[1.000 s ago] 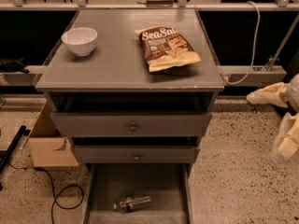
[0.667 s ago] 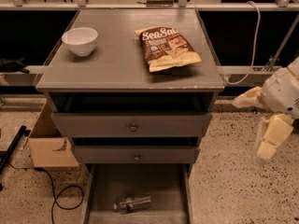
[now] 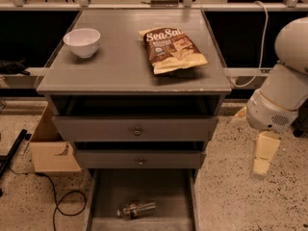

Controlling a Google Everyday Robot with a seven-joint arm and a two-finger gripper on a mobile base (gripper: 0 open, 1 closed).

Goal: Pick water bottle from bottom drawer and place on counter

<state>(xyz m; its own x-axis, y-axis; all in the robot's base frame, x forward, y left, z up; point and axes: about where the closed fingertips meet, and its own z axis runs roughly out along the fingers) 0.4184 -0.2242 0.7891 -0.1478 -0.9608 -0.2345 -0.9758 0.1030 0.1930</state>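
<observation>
We see the water bottle point(image 3: 137, 209) lying on its side in the pulled-out bottom drawer point(image 3: 144, 186), below the desk point(image 3: 120, 66). Our gripper point(image 3: 249, 142) hangs right of the desk, spread, holding nothing.

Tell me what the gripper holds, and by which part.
Nothing. The gripper hangs empty right of the counter; the water bottle lies in the bottom drawer.

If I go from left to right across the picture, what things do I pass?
Bowl → chip bag, both sitting on the counter → the robot's claw, hanging down beside the cabinet's right side, over the floor.
</observation>
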